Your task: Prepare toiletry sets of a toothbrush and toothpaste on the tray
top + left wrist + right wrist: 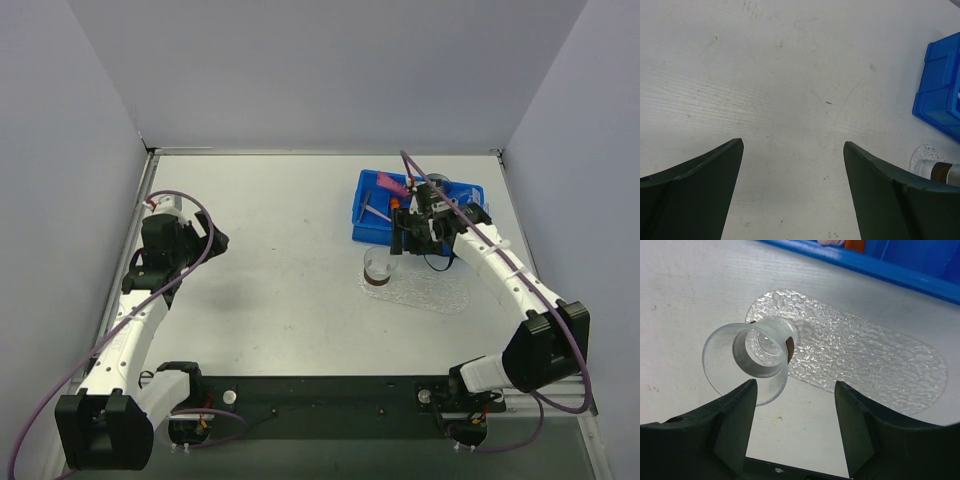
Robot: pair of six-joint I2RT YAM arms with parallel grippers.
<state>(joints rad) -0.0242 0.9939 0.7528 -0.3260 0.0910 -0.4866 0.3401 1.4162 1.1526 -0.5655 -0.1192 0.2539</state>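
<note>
The clear bumpy tray [435,292] [865,365] lies on the table just in front of the blue bin [462,195] [890,265]. In the bin are a magenta-pink toothpaste tube [390,183], an orange one [399,203] and a thin toothbrush [377,213]. My right gripper [415,245] [795,390] hovers open over the tray's near edge, with nothing between its fingers. A clear cup [378,268] [752,360] stands on the tray's left end, beside the left finger. My left gripper [212,243] [792,150] is open over bare table, far left.
In the left wrist view the blue bin [940,95] and the cup [935,167] show at the right edge. Grey walls enclose the table on three sides. The right arm's cable runs over the bin.
</note>
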